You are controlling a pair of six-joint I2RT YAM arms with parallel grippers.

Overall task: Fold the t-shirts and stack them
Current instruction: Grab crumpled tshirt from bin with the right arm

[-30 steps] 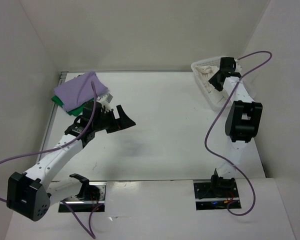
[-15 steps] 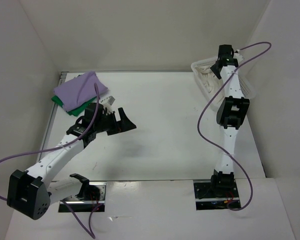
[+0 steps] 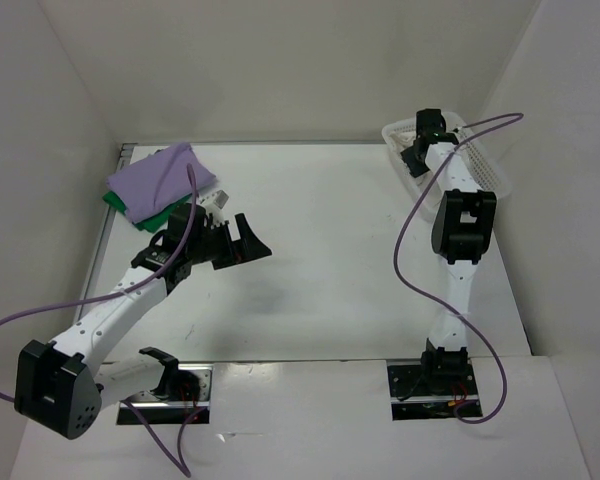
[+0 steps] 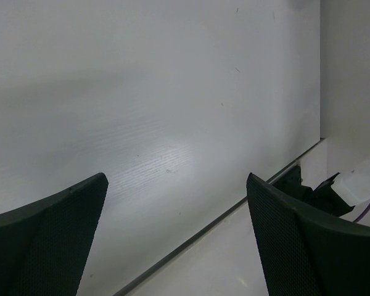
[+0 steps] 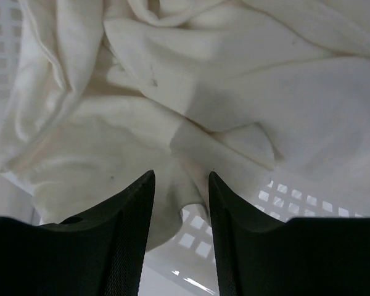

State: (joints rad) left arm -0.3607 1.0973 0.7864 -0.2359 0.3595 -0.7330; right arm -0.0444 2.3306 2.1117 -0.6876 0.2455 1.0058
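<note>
The cream t-shirt lies crumpled in the white mesh basket at the far right corner of the table. It is unfolded and not yet lifted out. My right gripper hangs just above its folds with the fingers partly apart. Nothing is pinched between them, so I hold no cloth.

At the far left corner the lavender t-shirt sits folded on top of the green t-shirt, and I judge those two done and stacked. My left gripper is near that stack, over bare table, with its fingers spread wide and empty.

Left to do, as I judge it: grasp the cream shirt, carry it out, fold it and set it on the pile.
</note>
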